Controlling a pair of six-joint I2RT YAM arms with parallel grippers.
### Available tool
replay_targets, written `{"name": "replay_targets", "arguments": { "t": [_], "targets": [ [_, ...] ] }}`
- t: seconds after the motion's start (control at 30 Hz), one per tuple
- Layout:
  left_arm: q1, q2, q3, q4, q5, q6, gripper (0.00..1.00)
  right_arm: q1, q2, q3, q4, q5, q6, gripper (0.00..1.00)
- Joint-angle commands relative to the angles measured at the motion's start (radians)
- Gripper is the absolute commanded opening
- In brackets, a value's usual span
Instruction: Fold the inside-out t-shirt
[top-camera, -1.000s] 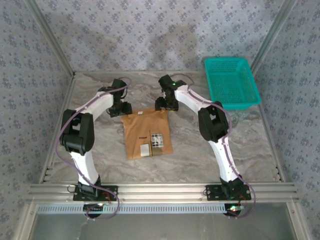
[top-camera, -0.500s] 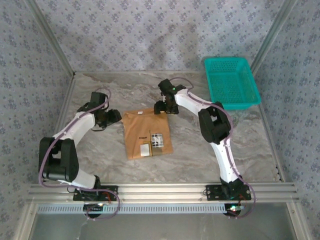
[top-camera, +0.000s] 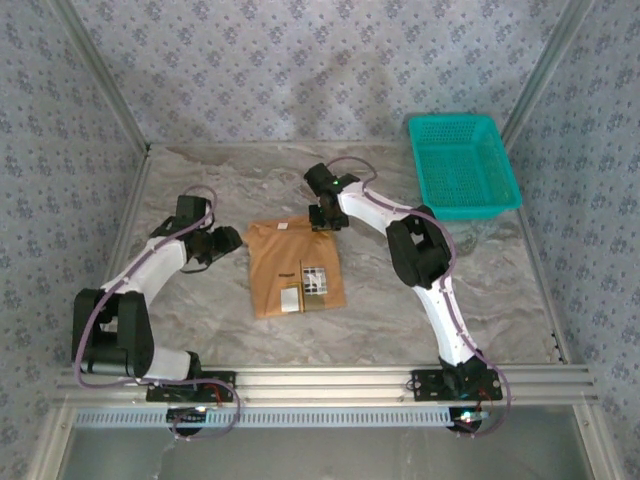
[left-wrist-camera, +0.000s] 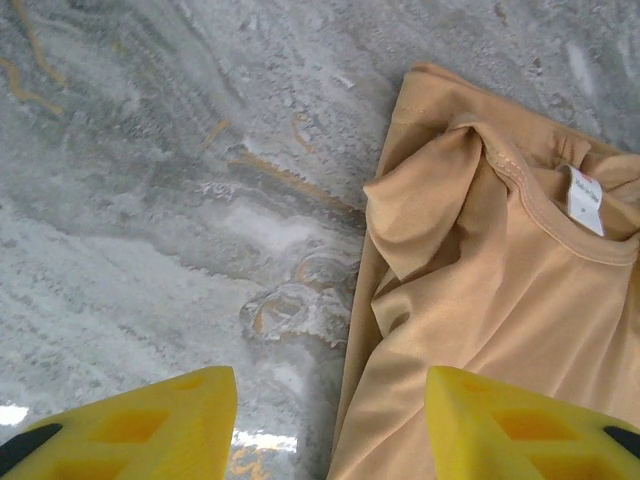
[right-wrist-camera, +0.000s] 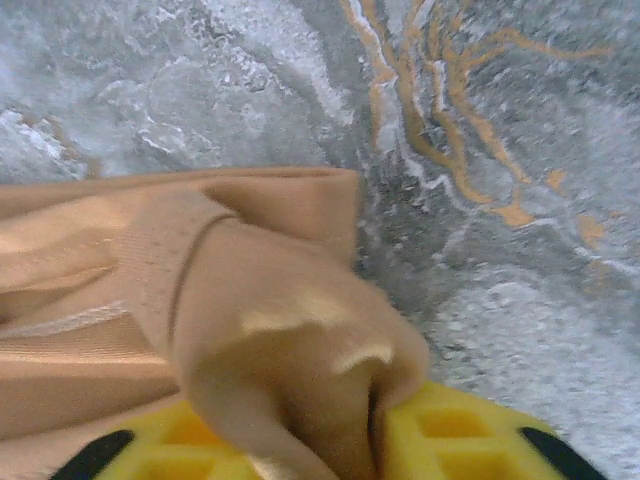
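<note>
The inside-out t-shirt (top-camera: 293, 268) lies as a tan folded rectangle in the middle of the table, with white labels (top-camera: 305, 284) on its near part. My left gripper (top-camera: 224, 243) hovers just left of its far-left corner. In the left wrist view the left gripper (left-wrist-camera: 330, 432) is open, one yellow finger (left-wrist-camera: 140, 425) over bare table, the other over cloth; the neckline label (left-wrist-camera: 586, 199) shows. My right gripper (top-camera: 322, 218) sits at the shirt's far-right corner. Close up, the right gripper (right-wrist-camera: 375, 425) is closing on a bunched fold of the t-shirt (right-wrist-camera: 270, 330).
A teal mesh basket (top-camera: 463, 165) stands at the back right corner. The marbled grey table (top-camera: 200, 300) is framed by metal rails and patterned walls on three sides.
My left arm pulled back to the left, off the shirt's far-left corner, its elbow dropping low. My right gripper lowered slightly and began closing on the far-right corner.
</note>
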Motion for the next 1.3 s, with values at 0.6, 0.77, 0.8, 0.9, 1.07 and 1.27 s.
{"name": "replay_targets", "arguments": {
  "t": [0.6, 0.77, 0.8, 0.9, 1.07, 1.27],
  "targets": [
    [-0.103, 0.324, 0.106, 0.357, 0.184, -0.008, 0.61, -0.059, -0.156, -0.276, 0.108, -0.141, -0.089, 0.1],
    [-0.109, 0.398, 0.156, 0.361, 0.162, 0.038, 0.64, -0.062, -0.153, -0.257, 0.093, -0.15, -0.1, 0.1],
    [-0.11, 0.417, 0.164, 0.362, 0.169, 0.039, 0.64, -0.064, -0.152, -0.254, 0.092, -0.154, -0.1, 0.1],
    [-0.124, 0.455, 0.165, 0.396, 0.192, 0.022, 0.62, -0.071, -0.149, -0.25, 0.096, -0.163, -0.098, 0.1],
    [-0.163, 0.494, 0.152, 0.455, 0.209, -0.024, 0.52, -0.082, -0.141, -0.244, 0.103, -0.178, -0.09, 0.1],
    [-0.226, 0.529, 0.186, 0.439, 0.174, -0.029, 0.34, -0.087, -0.137, -0.248, 0.112, -0.191, -0.088, 0.1]
  ]
}}
